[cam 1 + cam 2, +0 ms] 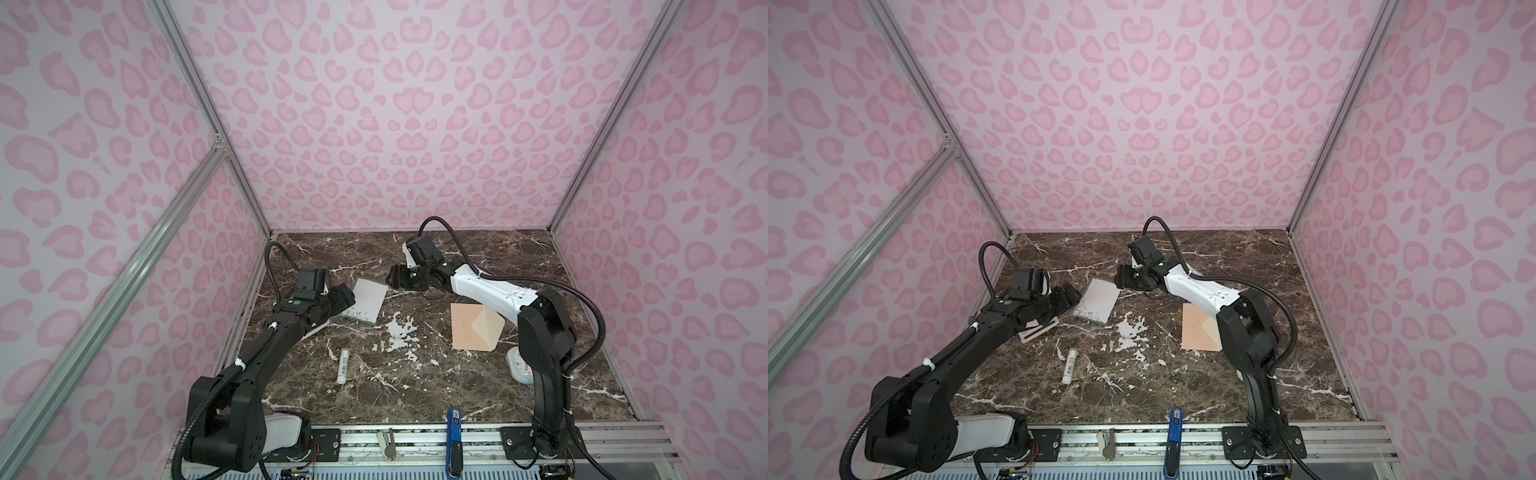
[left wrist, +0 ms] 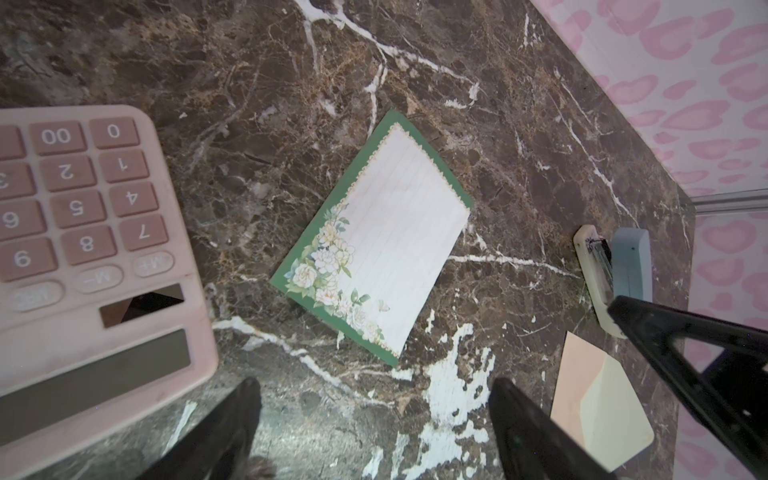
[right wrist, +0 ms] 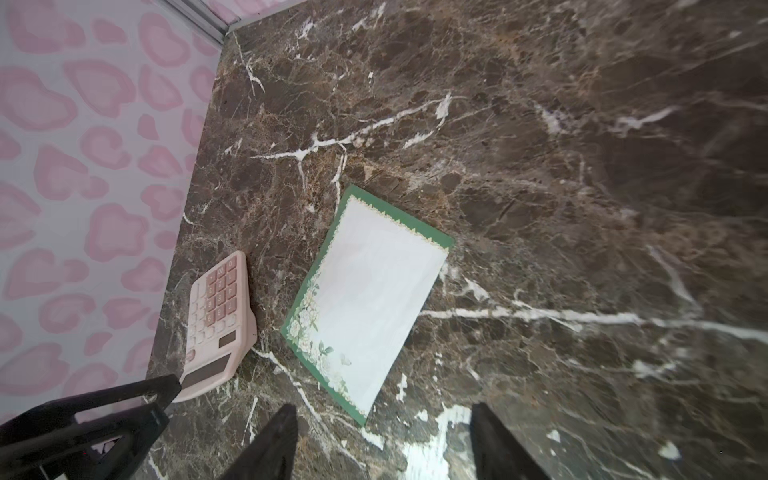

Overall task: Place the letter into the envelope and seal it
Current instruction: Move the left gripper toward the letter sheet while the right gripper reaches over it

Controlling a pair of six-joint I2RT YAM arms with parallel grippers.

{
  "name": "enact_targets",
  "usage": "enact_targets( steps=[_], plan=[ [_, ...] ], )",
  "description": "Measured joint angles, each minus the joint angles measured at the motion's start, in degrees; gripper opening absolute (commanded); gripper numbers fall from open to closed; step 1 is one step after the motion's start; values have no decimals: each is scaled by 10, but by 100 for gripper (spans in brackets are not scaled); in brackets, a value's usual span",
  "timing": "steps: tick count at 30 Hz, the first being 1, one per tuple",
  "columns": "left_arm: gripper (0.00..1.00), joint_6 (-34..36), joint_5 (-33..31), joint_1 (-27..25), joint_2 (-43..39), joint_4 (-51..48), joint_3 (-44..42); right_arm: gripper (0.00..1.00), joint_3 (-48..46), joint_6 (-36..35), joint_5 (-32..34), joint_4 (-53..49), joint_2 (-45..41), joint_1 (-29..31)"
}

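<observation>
Risk: letter (image 1: 365, 302) lies flat on the table (image 1: 415, 386) between left gripper (image 1: 345, 296) and right gripper (image 1: 392, 277). Both have their fingers apart and empty. I judge a pinch could skid or crease it. Envelope (image 1: 469, 328) sits well apart, flap open. Right wrist view shows the calculator (image 3: 220, 320) near the letter; the left arm mostly hides it in both top views.

Both top views look steeply down from high over the six-o'clock edge of the table (image 1: 457, 395), facing twelve o'clock, far enough back to take in the whole tabletop; the left wrist camera hangs low near ten o'clock, facing three; the right wrist camera, near twelve, faces nine; both wrist views share the letter (image 2: 395, 241) and the calculator (image 2: 83, 232), seen close.
</observation>
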Motion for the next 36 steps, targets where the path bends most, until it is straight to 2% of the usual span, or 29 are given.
enact_targets(
  steps=[2,5,14,25,36],
  plan=[
    [89,-1,1,1,29,7,16,59,31,7,-16,1,33,0],
    [88,-1,4,4,67,9,37,45,73,21,-43,7,78,1],
    [88,21,26,17,151,9,80,24,164,57,-97,11,180,0],
    [90,59,41,28,236,3,126,29,217,84,-118,15,243,-19],
    [87,87,40,34,276,-28,143,27,226,83,-119,-10,259,-18]
  ],
)
